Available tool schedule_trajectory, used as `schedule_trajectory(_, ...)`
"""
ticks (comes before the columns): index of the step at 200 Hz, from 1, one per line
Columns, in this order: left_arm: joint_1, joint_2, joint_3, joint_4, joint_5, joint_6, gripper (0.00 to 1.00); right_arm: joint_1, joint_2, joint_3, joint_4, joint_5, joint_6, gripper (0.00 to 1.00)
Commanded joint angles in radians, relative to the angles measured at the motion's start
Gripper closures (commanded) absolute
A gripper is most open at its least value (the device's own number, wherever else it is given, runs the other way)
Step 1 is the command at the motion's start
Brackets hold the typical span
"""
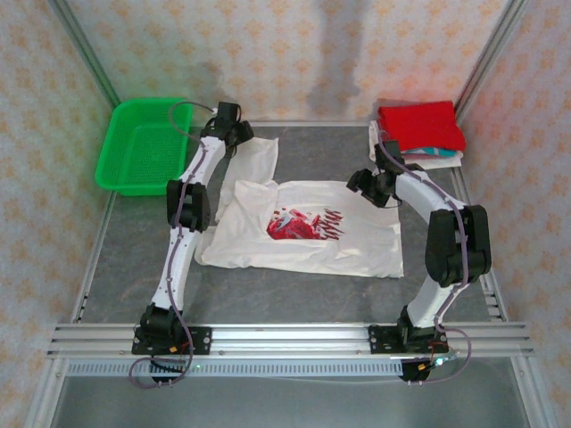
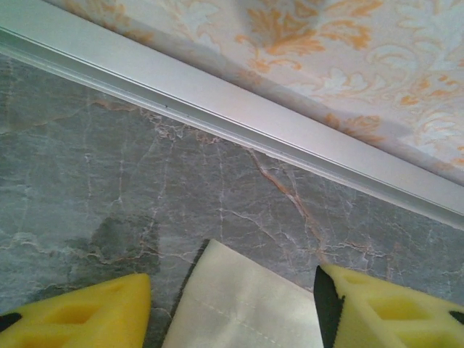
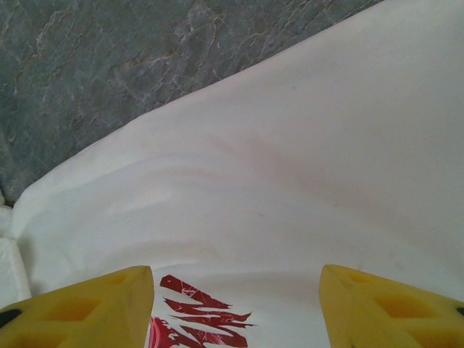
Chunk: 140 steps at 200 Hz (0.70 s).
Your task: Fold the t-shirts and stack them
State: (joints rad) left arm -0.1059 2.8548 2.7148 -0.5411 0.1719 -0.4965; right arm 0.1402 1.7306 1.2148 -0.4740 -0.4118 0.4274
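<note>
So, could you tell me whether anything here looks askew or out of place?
The cream tee lies crooked and wrinkled, with one flap pulled out toward the far edge. In the stack, edges poke out unevenly beneath the red tee.

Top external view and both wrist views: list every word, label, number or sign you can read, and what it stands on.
None can be read.
On the cream t-shirt, the red graphic: jagged splatter strokes, possibly lettering, too blurred to read.
On the green basket and the folded red t-shirt: no markings visible.
</note>
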Motion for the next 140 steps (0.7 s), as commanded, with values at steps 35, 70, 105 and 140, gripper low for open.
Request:
schedule_trajectory(35,-0.036,0.041,0.009,-0.014,0.110,-0.002,0.58,-0.008,-0.018,-0.013,0.025,-0.019,0.016,0.38)
schedule_trajectory(70,-0.051,0.038,0.010,0.002,0.126,-0.002,0.71,-0.007,-0.016,-0.018,0.030,-0.013,0.016,0.38)
schedule_trajectory(105,-0.040,0.020,0.013,0.007,0.130,0.007,0.94,-0.007,0.001,-0.025,0.036,0.008,0.007,0.38)
schedule_trajectory(140,-0.021,-0.042,0.011,0.010,0.128,0.024,1.00,-0.009,0.047,0.047,-0.051,0.102,-0.039,0.37)
